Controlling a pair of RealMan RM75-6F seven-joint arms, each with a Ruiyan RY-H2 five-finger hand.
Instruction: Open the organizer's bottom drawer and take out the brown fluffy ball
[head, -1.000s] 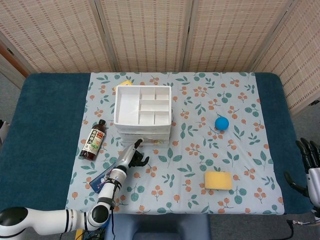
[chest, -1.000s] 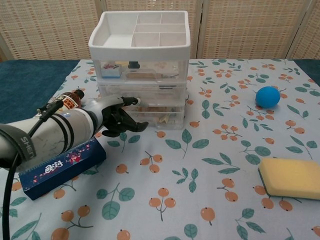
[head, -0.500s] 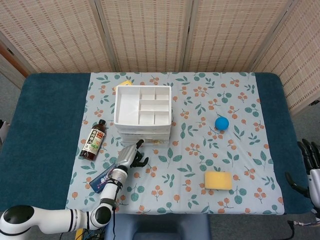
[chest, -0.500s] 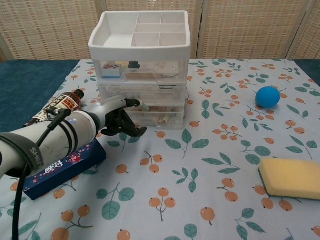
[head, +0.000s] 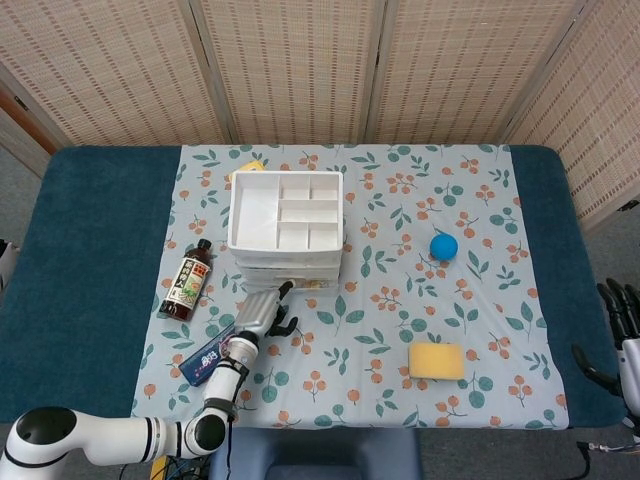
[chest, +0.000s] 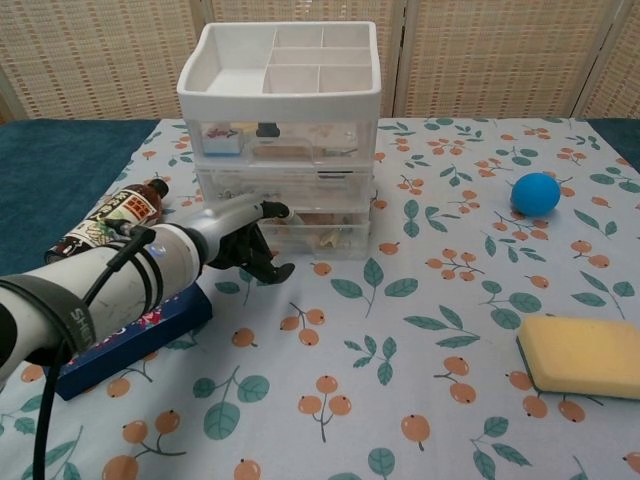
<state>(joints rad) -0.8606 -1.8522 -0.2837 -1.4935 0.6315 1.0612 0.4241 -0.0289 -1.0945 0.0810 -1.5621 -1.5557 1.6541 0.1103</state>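
Left robot hand (chest: 243, 243) at the front of the organizer (chest: 282, 140), fingers spread and empty, one fingertip reaching to the bottom drawer (chest: 310, 233), the others curled down toward the tabletop (chest: 420, 330). Whether that fingertip actually touches the drawer front: cannot tell from either view. Probably posed so as to hook the drawer's front edge and draw it out. Drawer slightly open, jutting out past the two above it. Through the clear front, some pale and brownish contents, too blurred to pick out the brown fluffy ball; presumably inside, since nothing like it lies in the open.

Right robot hand (head: 622, 330) well apart at the far right edge of the tabletop, fingers apart, holding nothing, likely parked to stay out of the way or to wait for the pick.

Beside the left forearm, a blue box (chest: 125, 338) lying flat and a dark bottle (chest: 110, 220) on its side, close enough to be nudged on a pull. Blue ball (chest: 535, 193) and yellow sponge (chest: 585, 355) off to the right, clear of the work.
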